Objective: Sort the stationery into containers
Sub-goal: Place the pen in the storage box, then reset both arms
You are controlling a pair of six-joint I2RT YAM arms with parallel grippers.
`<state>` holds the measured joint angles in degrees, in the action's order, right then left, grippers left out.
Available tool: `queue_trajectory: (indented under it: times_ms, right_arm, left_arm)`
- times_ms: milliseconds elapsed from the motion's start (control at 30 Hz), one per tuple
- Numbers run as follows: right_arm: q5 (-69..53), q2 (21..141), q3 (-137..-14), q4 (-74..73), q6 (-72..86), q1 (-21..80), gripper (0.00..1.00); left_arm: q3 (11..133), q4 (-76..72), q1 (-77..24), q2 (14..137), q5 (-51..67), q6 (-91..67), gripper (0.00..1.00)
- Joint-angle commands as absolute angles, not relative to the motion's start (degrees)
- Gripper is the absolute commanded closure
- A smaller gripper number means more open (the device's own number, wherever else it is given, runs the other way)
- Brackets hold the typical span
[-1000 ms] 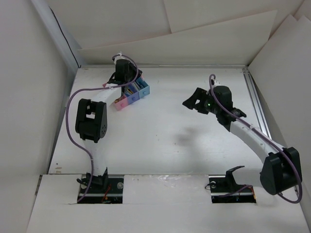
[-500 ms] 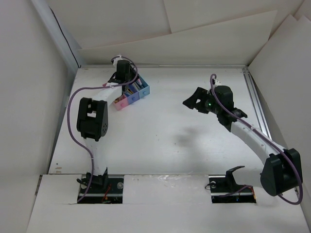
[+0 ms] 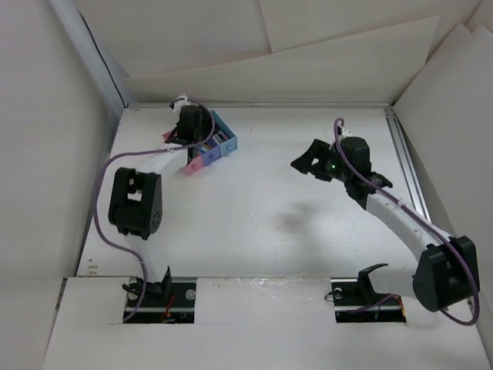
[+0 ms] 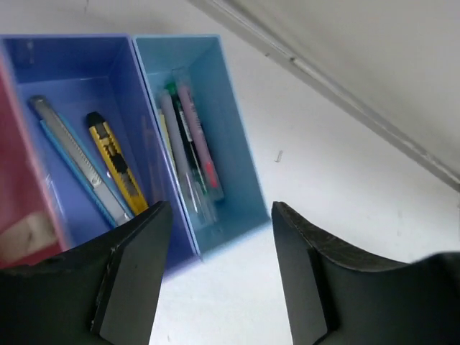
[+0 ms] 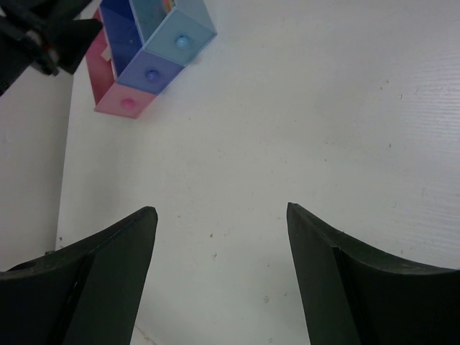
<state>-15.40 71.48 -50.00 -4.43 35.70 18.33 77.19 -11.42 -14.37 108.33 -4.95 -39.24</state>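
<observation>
- The left tool [image 4: 215,241] hangs released and empty. Its blunt, matte black fingers [image 4: 133,266] straddle the near end of the light blue bin [image 4: 237,136].
- The hazard, as we judge it, is a drop or sideways swing that clips a thin bin wall. The joined row [image 3: 209,153] looks like light plastic on a smooth white worktop [image 3: 269,208], so it could skid or tip.
- The light blue bin holds the pens [image 4: 190,144], slim glossy rods lying lengthwise. We expect they would roll away if spilled.
- The dark blue bin [image 4: 72,65] holds a yellow cutter [image 4: 115,162] and a grey-blue cutter [image 4: 72,154], both flat and hard-edged.
- The pink bin [image 4: 25,165] shows a small beige block [image 4: 25,233], dull and squarish.
- The row sits near the worktop's far left corner.
- The right tool [image 5: 219,237] is likewise released and empty. It hovers toward the right edge, well apart from the bins, so we see little risk there.
</observation>
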Motion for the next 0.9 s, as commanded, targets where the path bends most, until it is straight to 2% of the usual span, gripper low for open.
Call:
queue_trajectory:
  times_ms: [0,33,67,100,133,467,667,867]
  right_arm:
    - [-14.77,69.18,-49.48,-1.76,34.8,17.93,0.21]
    - [-14.07,68.56,-49.48,-1.76,34.8,17.93,0.2]
    - [-14.06,68.55,-49.48,-1.76,34.8,17.41,0.16]
    - [-14.06,68.03,-48.96,-1.76,34.8,17.4,0.01]
    - [-13.54,67.42,-48.96,-1.76,34.8,17.4,0.0]
    - [-11.61,62.33,-47.81,-1.76,34.8,17.4,0.0]
    - [-8.79,59.59,-46.58,-1.76,35.33,16.88,0.0]
    - [-8.17,58.45,-45.53,-1.76,35.33,16.35,0.0]
  left_arm:
    - [69.74,-22.66,-17.65,92.75,-8.69,-36.92,0.45]
    - [67.52,-25.37,-18.45,90.2,-9.92,-36.31,0.19]
    - [65.41,-26.44,-19.15,85.22,-10.63,-35.78,0.0]
    - [61.3,-26.45,-20.47,82.82,-11.77,-35.77,0.0]
    - [59.26,-26.46,-20.48,80.44,-12.73,-35.77,0.0]
    - [33.96,-22.6,-19.87,52.93,-11.25,-43.86,0.0]
    - [31.64,-6.7,-18.19,38.43,-18.09,-49.3,0.0]
    - [31.64,6.04,-18.19,32.0,-26.79,-51.06,0.0]
